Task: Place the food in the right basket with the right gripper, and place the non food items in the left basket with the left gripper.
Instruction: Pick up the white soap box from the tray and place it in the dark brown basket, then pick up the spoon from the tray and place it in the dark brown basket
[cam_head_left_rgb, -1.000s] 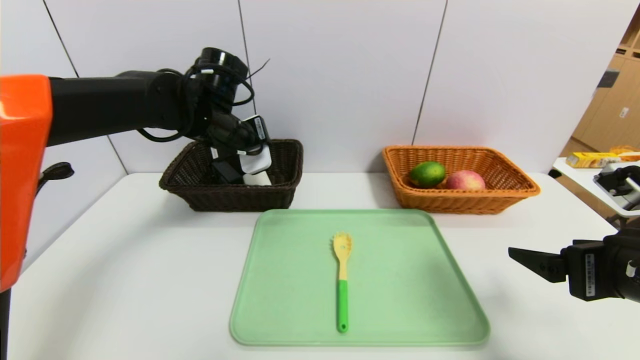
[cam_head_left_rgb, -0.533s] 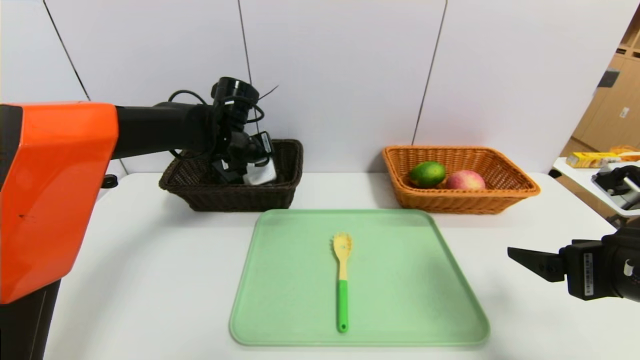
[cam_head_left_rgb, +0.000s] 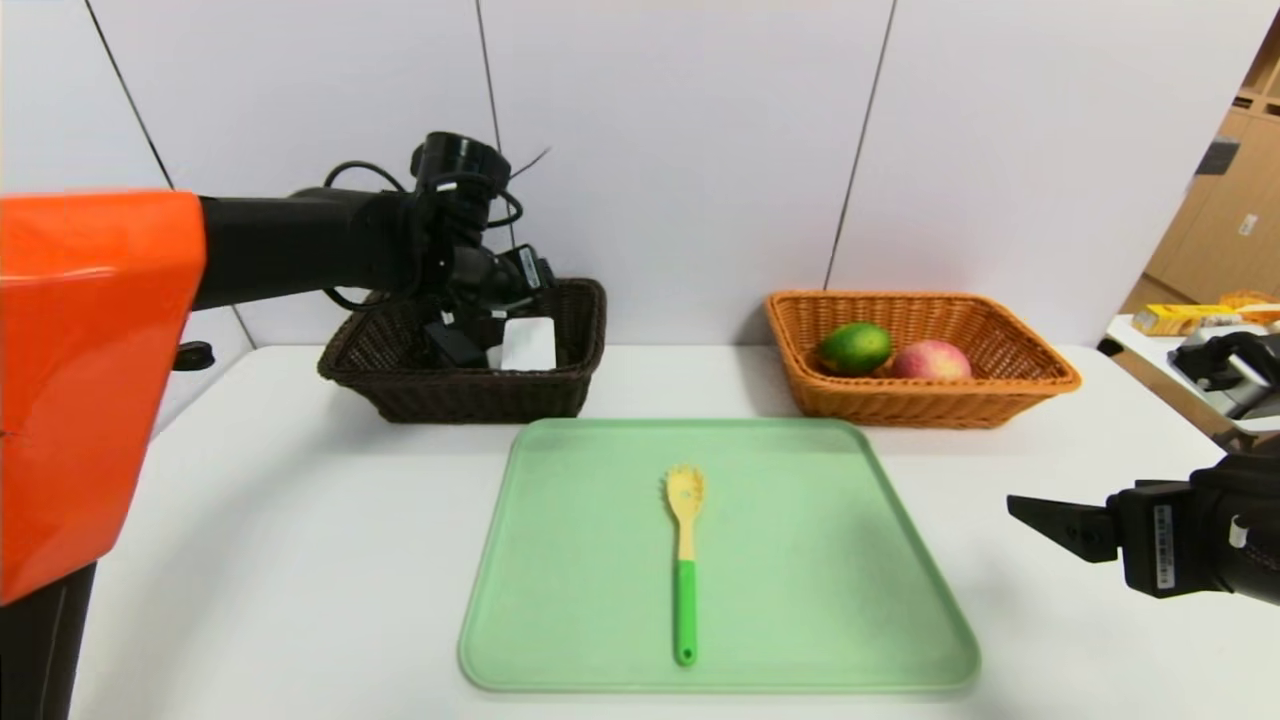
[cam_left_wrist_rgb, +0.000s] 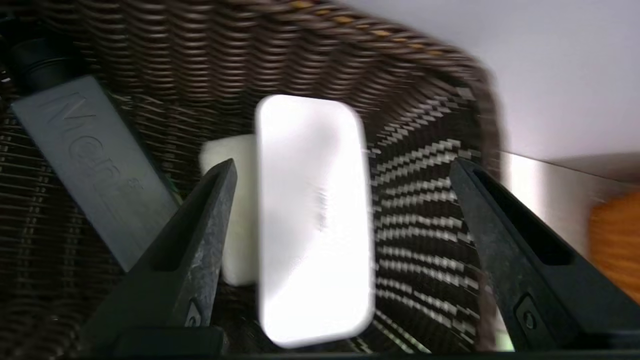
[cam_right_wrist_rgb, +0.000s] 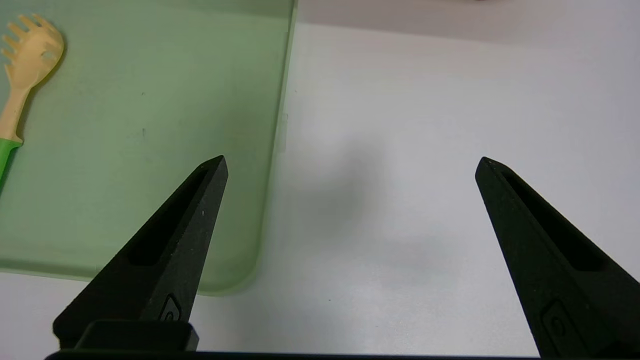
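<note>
One white case (cam_left_wrist_rgb: 314, 220), one soap block (cam_left_wrist_rgb: 231, 210) and one black bottle (cam_left_wrist_rgb: 95, 175) lie in the left basket (cam_head_left_rgb: 470, 392); the left gripper (cam_left_wrist_rgb: 345, 170) hangs wide open above them, gripping nothing. One spoon (cam_head_left_rgb: 685, 560) lies on the tray (cam_head_left_rgb: 560, 560). Two fruits (cam_head_left_rgb: 855, 348) sit in the right basket (cam_head_left_rgb: 920, 400). The right gripper (cam_right_wrist_rgb: 350, 165) is wide open and empty, near right.

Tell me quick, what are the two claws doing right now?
Left gripper: open above the dark basket, white case lying loose between its fingers, not gripped.
Right gripper: open, empty, over the table beside the green tray.
</note>
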